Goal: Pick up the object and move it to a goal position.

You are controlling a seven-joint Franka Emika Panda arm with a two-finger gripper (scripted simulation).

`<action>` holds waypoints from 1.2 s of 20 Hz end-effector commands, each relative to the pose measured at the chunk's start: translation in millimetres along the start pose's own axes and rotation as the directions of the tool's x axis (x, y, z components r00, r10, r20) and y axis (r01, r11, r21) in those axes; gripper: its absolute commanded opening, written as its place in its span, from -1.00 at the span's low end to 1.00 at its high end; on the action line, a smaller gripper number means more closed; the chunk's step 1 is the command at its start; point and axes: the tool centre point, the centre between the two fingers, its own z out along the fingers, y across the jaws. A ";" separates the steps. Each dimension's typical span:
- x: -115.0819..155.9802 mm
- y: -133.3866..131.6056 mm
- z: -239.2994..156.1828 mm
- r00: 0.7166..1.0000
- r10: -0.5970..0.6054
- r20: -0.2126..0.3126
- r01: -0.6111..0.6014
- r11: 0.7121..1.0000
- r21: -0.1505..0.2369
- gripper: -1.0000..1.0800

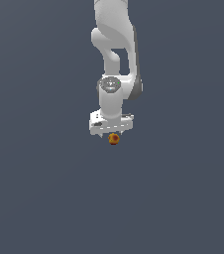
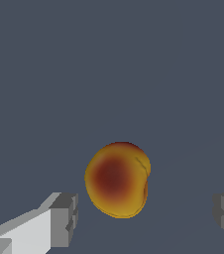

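The white robot gripper (image 1: 112,133) points straight down, its grey-tipped fingers (image 2: 64,219) spread wide and gripping nothing. The small round ball mottled orange, red and yellow (image 2: 117,179) sits between the fingertips, just below the gripper, touching neither finger.

The ball (image 1: 114,139) sits directly beneath the gripper (image 1: 112,135). In the wrist view it lies between the two fingers (image 2: 63,219), touching neither.

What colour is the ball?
The ball is orange-yellow with a dark red patch; the wrist view shows it best.
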 end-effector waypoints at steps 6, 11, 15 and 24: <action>-1.7 -0.4 33.3 1.000 -0.002 0.000 0.002 1.000 0.000 0.92; -1.2 -0.4 43.3 1.000 -0.003 0.000 0.003 1.000 0.000 0.92; -1.2 -0.4 43.6 1.000 -0.003 0.000 0.003 1.000 0.000 -1.00; 7.1 -12.3 35.0 1.000 -0.024 -0.018 0.024 1.000 0.003 -1.00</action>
